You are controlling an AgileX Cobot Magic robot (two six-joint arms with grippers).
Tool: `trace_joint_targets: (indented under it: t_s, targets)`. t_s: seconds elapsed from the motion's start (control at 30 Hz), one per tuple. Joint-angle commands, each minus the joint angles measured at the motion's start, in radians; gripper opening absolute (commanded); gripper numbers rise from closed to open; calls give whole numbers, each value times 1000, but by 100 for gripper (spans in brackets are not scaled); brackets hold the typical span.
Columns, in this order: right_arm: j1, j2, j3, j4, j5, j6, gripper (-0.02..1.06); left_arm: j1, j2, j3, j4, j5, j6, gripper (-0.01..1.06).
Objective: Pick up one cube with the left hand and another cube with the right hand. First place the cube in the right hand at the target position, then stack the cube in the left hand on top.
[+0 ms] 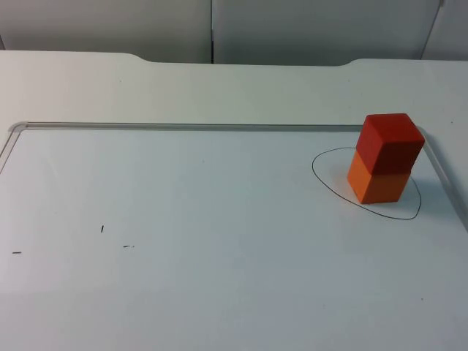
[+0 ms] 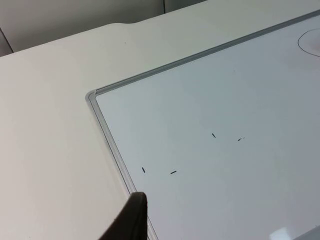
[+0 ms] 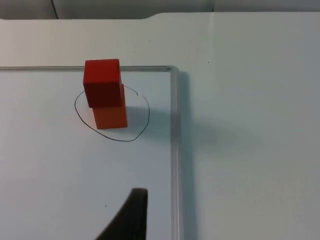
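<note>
A red cube (image 1: pixel 391 141) stands on top of an orange cube (image 1: pixel 379 183), sitting slightly askew on it. The stack rests inside a hand-drawn black ring (image 1: pixel 408 216) at the right end of the whiteboard. In the right wrist view the red cube (image 3: pixel 103 82) and the orange cube (image 3: pixel 110 116) stand well ahead of my right gripper (image 3: pixel 131 215), which holds nothing and touches neither. My left gripper (image 2: pixel 131 220) hangs over the whiteboard's left edge, far from the stack, with nothing in it.
The whiteboard has a raised grey frame (image 1: pixel 183 126) with a rounded corner (image 2: pixel 91 96) and a right rail (image 3: pixel 175 150). A few short black pen marks (image 1: pixel 102 229) dot its left half. White table top surrounds the board, and the grey wall (image 1: pixel 212 29) stands behind.
</note>
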Motion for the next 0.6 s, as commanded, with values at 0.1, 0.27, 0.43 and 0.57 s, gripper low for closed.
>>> trace_joint_targets:
  t_s: [0.1, 0.27, 0.43, 0.57]
  targets:
    - [-28, -3, 5, 5, -6, -5, 104, -5, -3, 4, -8, -9, -3, 105]
    - [-28, -3, 5, 5, -6, -5, 104, 19, -3, 4, -8, -9, -3, 105]
    - [-28, -3, 5, 5, -6, -5, 104, 108, -3, 4, -8, -10, -3, 105]
    - [-28, -3, 5, 5, -6, -5, 104, 201, -3, 4, -8, -10, -3, 105]
